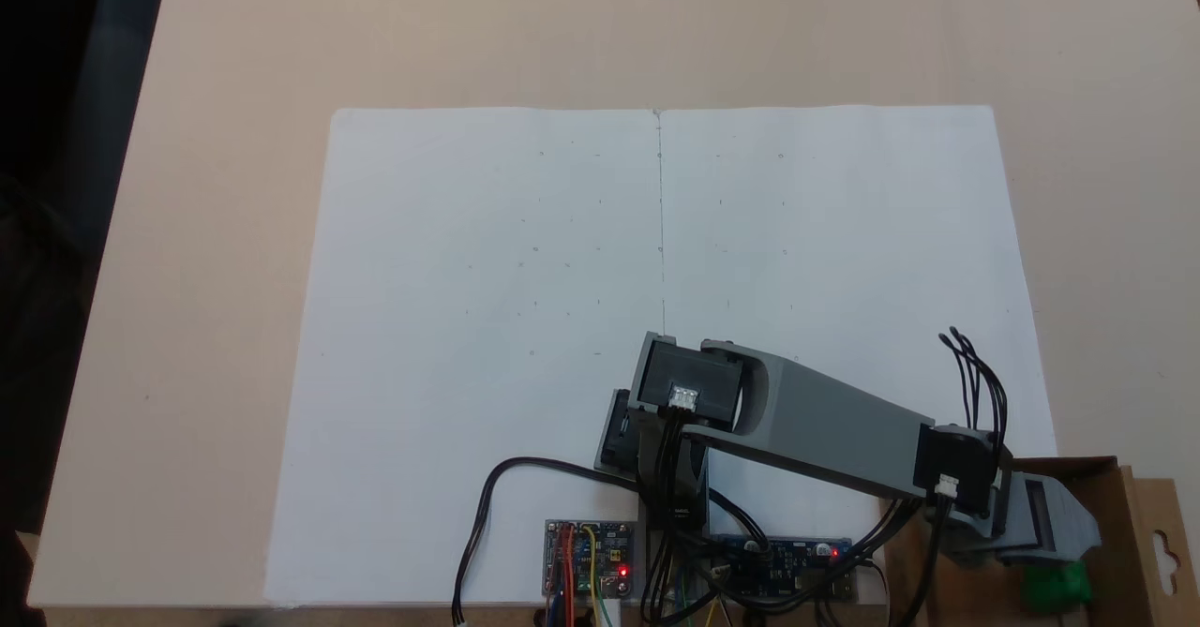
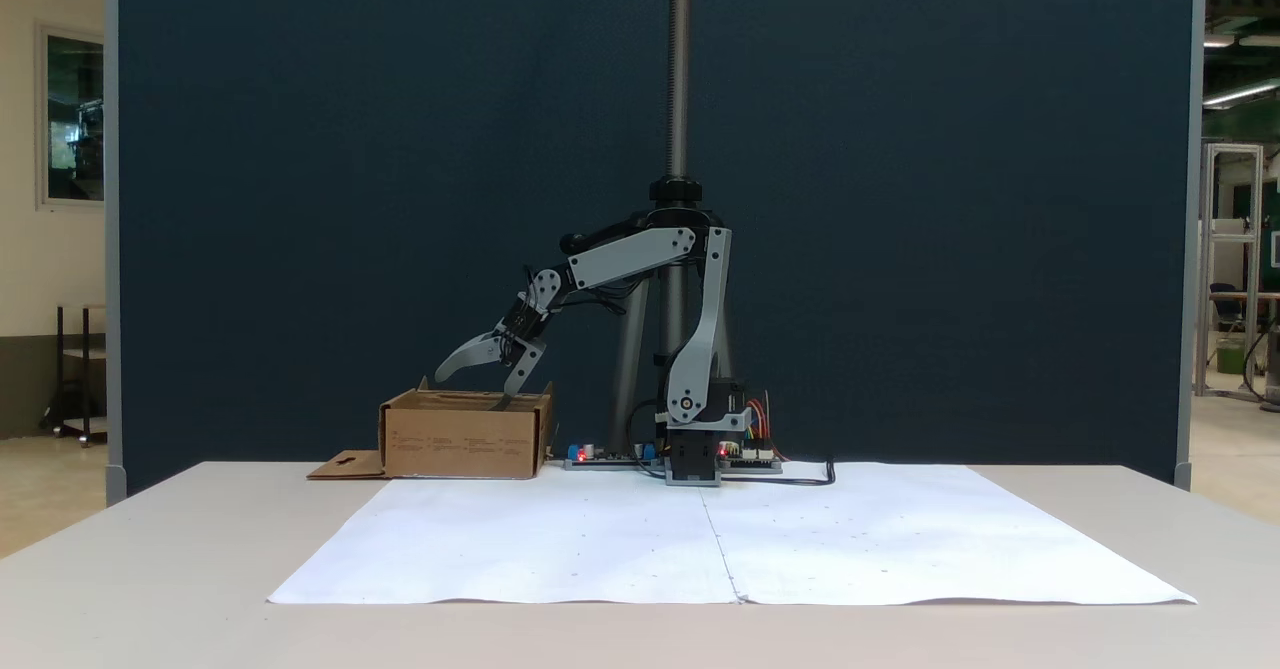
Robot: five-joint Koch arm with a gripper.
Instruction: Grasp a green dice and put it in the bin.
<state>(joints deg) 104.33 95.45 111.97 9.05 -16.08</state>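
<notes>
Green dice (image 1: 1057,584) lies in the bin (image 1: 1139,515) beneath the partly open gripper (image 2: 470,389).

The arm reaches out and down, its gripper (image 2: 470,381) partly open.

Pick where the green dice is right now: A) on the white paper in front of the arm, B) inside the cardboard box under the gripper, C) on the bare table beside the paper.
B: the green dice shows inside the bin, just below the open gripper.
</notes>
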